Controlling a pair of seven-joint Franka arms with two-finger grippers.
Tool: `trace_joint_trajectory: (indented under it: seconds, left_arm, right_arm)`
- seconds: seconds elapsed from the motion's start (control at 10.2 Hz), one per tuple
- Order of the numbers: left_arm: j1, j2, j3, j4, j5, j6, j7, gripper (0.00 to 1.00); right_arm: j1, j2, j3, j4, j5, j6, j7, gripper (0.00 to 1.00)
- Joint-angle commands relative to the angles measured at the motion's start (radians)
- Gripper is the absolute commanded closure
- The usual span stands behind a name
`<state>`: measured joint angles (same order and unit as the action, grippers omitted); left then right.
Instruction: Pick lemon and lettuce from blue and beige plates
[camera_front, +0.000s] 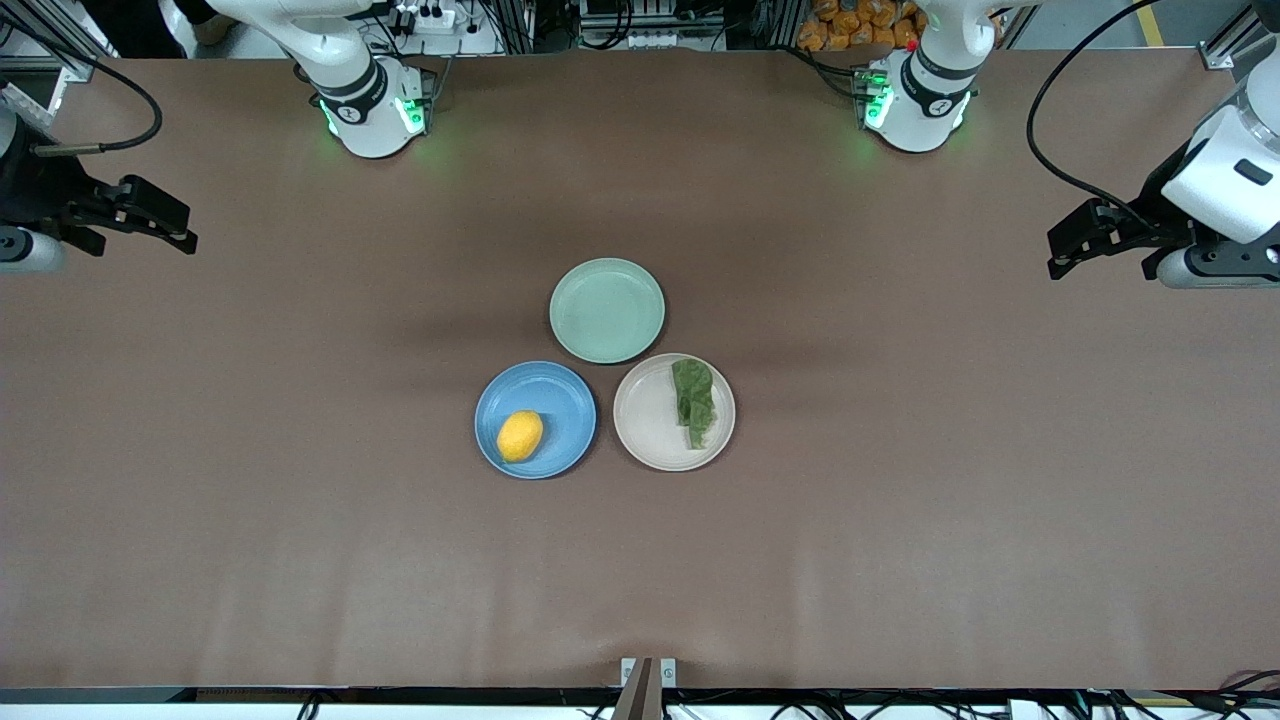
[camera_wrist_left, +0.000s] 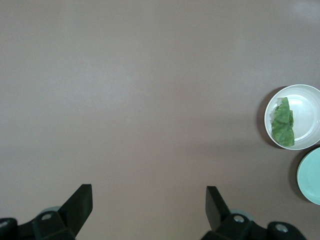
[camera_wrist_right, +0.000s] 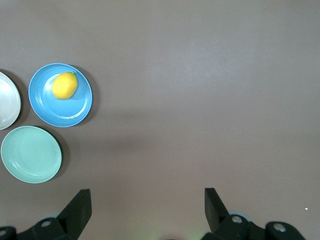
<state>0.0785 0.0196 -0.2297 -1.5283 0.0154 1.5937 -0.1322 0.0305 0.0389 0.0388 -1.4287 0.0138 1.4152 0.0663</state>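
A yellow lemon (camera_front: 520, 436) lies on the blue plate (camera_front: 560, 400) near the table's middle. It also shows in the right wrist view (camera_wrist_right: 65, 85) on the blue plate (camera_wrist_right: 75, 107). A green lettuce leaf (camera_front: 693, 400) lies on the beige plate (camera_front: 650, 420) beside it, also seen in the left wrist view (camera_wrist_left: 283, 122) on that plate (camera_wrist_left: 307, 112). My left gripper (camera_front: 1062, 250) is open and empty, up over the left arm's end of the table. My right gripper (camera_front: 180, 228) is open and empty over the right arm's end.
An empty pale green plate (camera_front: 607, 310) sits just farther from the front camera, touching close to the other two. It shows in the right wrist view (camera_wrist_right: 31, 154) and partly in the left wrist view (camera_wrist_left: 310, 176). Brown table all around.
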Motion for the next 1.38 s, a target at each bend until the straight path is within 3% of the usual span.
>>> trace_joint_trajectory:
  seconds: [0.0,0.29,0.59,0.79,0.98,1.28]
  left_arm:
    - [0.001,-0.004,-0.002,-0.001,0.021,-0.014,0.034,0.0]
    - [-0.005,0.008,-0.005,0.004,0.023,-0.012,0.031,0.0]
    - [-0.054,0.048,-0.029,0.002,0.018,-0.005,0.016,0.0]
    - [-0.12,0.092,-0.033,0.01,0.014,0.044,-0.021,0.0]
    - [-0.218,0.141,-0.031,0.032,0.015,0.086,-0.186,0.0]
    - [-0.305,0.23,-0.031,0.066,0.015,0.139,-0.291,0.0]
  right_arm:
    - [-0.018,0.001,0.007,0.002,0.017,-0.005,-0.011,0.0]
    - [-0.017,0.003,0.009,0.002,0.018,-0.001,-0.007,0.0]
    - [-0.018,0.05,0.007,0.005,0.093,0.054,0.003,0.0]
    - [-0.011,0.108,0.007,0.007,0.129,0.108,0.0,0.0]
    - [0.008,0.192,0.01,0.005,0.126,0.181,0.001,0.0]
    - [0.089,0.329,0.01,0.007,0.118,0.385,0.091,0.0]
